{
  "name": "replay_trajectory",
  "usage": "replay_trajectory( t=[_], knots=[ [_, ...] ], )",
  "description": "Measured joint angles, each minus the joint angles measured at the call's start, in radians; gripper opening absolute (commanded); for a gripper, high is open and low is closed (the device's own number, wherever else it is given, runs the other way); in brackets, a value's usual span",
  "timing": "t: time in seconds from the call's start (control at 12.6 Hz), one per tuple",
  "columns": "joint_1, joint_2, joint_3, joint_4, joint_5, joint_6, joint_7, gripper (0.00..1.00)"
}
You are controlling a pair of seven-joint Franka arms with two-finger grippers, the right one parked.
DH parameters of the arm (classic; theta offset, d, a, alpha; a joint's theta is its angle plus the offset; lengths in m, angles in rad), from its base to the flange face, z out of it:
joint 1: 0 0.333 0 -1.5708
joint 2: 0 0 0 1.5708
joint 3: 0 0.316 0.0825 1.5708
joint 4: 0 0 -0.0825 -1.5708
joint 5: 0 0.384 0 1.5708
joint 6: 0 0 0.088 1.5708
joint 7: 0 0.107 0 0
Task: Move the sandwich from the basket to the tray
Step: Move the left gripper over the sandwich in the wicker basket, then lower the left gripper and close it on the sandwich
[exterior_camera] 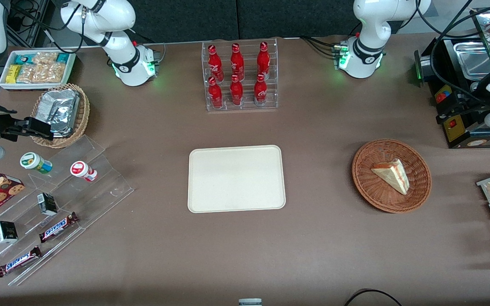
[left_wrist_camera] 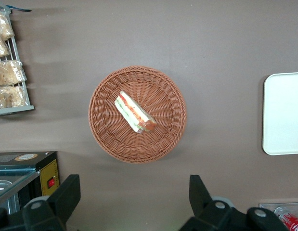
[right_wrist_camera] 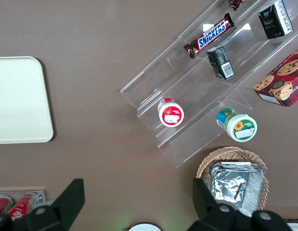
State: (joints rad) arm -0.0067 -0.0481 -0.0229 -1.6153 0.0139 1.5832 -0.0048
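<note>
**Ana:** While the sandwich (exterior_camera: 391, 174) lies in the basket (exterior_camera: 364, 178), nothing has been picked up yet. Seen from the wrist, the gripper (left_wrist_camera: 134, 195) hangs high above the desk (exterior_camera: 326, 238), off the basket's rim rather than over the wedge, with its fingers (left_wrist_camera: 67, 192) spread wide and nothing between them.

**Ben:** And the tray (exterior_camera: 236, 199)?

**Ana:** Bare, well apart from the basket, toward the parked arm's end from it.

**Ben:** What would you worry about?

**Ana:** The wedge lies slantwise in the bowl, cut edge with the red and green filling turned up toward the wrist camera. If the fingers come down unaligned with its long sides, I'd expect them to catch a corner and spin it, or push it against the woven wall. The bread looks soft, so a hard squeeze could crush it or press filling out.

**Ben:** Anything with the basket itself?

**Ana:** It looks light. A finger landing on the rim could tip or drag it across the desk.
</note>
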Motion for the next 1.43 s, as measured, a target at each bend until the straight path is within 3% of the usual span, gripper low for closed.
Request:
replay_trajectory(
  t=[0.32,0.63,1.11,1.43],
  knots=[
    [0.002,0.025,-0.001,0.004,0.002,-0.011,-0.039,1.00],
    [0.015,0.181,0.001,-0.007,0.005,0.017,-0.414,1.00],
    [0.015,0.237,0.001,-0.257,0.008,0.365,-0.785,1.00],
    [0.020,0.281,0.002,-0.335,0.008,0.468,-0.931,1.00]
  ],
)
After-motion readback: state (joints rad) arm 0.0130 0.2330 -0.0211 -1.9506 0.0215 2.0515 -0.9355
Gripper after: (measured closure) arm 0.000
